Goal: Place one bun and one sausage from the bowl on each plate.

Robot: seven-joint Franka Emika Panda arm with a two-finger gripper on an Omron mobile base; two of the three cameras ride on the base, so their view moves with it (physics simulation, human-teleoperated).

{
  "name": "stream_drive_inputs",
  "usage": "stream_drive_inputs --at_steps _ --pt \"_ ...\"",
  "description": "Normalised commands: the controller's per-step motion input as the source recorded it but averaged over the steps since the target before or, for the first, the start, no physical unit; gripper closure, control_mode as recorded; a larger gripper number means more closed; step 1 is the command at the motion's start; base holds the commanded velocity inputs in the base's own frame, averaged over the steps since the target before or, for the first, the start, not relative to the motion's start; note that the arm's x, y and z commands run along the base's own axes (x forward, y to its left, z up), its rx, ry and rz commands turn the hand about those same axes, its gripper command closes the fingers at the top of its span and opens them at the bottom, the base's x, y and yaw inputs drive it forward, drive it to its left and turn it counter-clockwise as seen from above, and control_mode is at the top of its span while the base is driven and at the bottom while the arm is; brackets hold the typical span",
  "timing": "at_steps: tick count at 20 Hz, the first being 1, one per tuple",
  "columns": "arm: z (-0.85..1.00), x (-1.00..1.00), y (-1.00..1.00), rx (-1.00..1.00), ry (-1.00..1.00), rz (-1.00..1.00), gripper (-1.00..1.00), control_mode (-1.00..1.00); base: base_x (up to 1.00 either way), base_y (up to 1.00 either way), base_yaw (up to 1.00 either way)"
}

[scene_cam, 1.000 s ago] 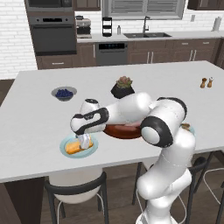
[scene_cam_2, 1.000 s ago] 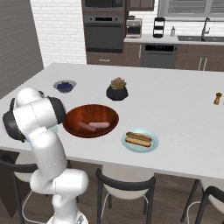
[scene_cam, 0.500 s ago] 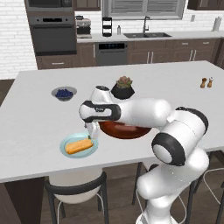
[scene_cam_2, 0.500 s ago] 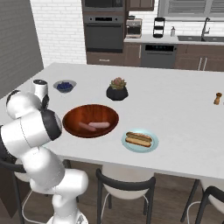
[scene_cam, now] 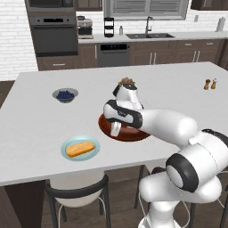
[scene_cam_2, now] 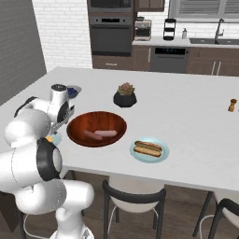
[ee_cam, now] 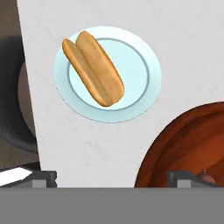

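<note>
Nearest me, on the counter's front edge, I see one pale blue-green plate (scene_cam: 80,148) carrying a lone bun (scene_cam: 80,148), and the other plate (scene_cam_2: 149,150) holding a bun with a sausage laid in it. My gripper (scene_cam: 116,129) hangs spread and empty at the wooden bowl's (scene_cam_2: 96,128) near rim. One sausage (scene_cam_2: 105,134) lies inside the bowl; beyond sit a succulent pot (scene_cam_2: 125,95) and blueberry bowl (scene_cam: 65,94).
</note>
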Motion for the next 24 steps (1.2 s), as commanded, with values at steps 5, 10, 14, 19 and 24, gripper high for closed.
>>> stream_drive_inputs --at_steps 5,10,14,19,24 --pt "0.0 0.03 -0.69 0.0 0.0 -0.45 -1.0 -1.0 0.0 0.0 0.0" --pt "0.0 0.43 -0.41 0.0 0.01 -0.32 -1.0 -1.0 0.0 0.0 0.0" --pt "-0.18 0.53 -0.37 0.0 0.03 -0.25 -1.0 -1.0 0.0 0.0 0.0" --pt "-0.29 0.56 -0.31 0.0 0.08 -0.17 -1.0 -1.0 0.0 0.0 0.0" --pt "-0.33 0.37 -0.19 0.0 0.03 -0.12 -1.0 -1.0 0.0 0.0 0.0"
